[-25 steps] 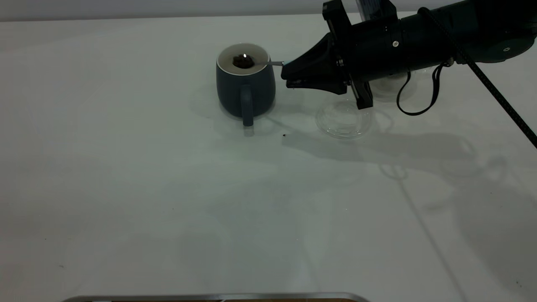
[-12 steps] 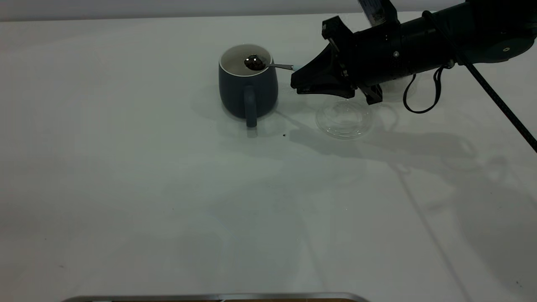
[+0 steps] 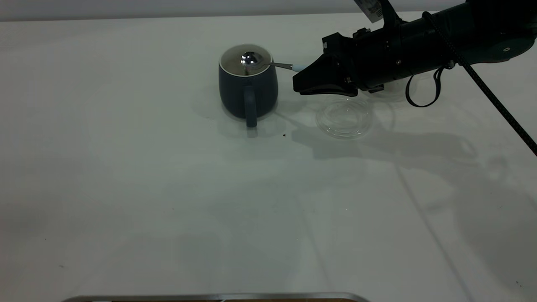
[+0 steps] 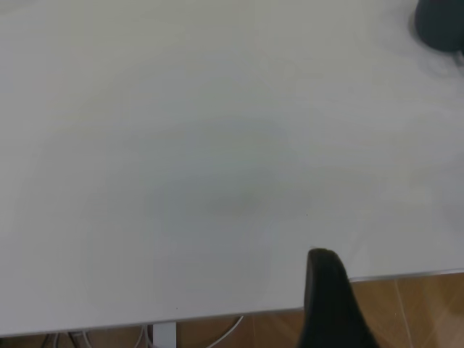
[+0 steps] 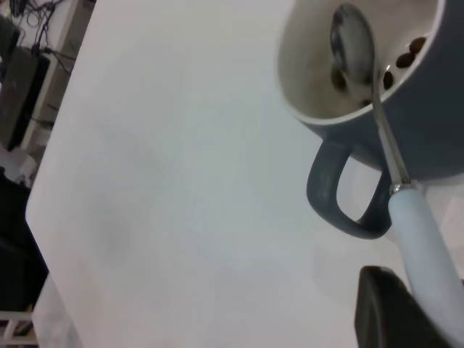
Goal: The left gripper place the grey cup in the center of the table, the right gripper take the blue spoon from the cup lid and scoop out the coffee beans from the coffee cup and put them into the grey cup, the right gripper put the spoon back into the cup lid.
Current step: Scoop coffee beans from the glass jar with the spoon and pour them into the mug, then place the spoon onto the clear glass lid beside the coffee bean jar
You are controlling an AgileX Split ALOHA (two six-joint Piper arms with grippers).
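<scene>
The grey cup (image 3: pixel 247 86) stands at the table's far middle, handle toward the camera. My right gripper (image 3: pixel 298 79) is just right of it, shut on the light blue handle of the spoon (image 3: pixel 268 63). The spoon's metal bowl hangs over the cup's mouth, its shiny back up. In the right wrist view the spoon (image 5: pixel 406 196) reaches into the cup (image 5: pixel 406 138), and a few coffee beans (image 5: pixel 409 51) lie inside. The clear cup lid (image 3: pixel 344 118) lies on the table under the right arm. The coffee cup is hidden behind that arm. One left finger (image 4: pixel 326 297) shows over the table's near edge.
The white table (image 3: pixel 168 188) is bare to the left and front. A small dark speck (image 3: pixel 285 135) lies between the cup and the lid. A black cable (image 3: pixel 495 96) runs down from the right arm at the right.
The right wrist has rolled and turned the spoon over. The beans that lay on the spoon have left it; its shiny back now faces up over the cup.
</scene>
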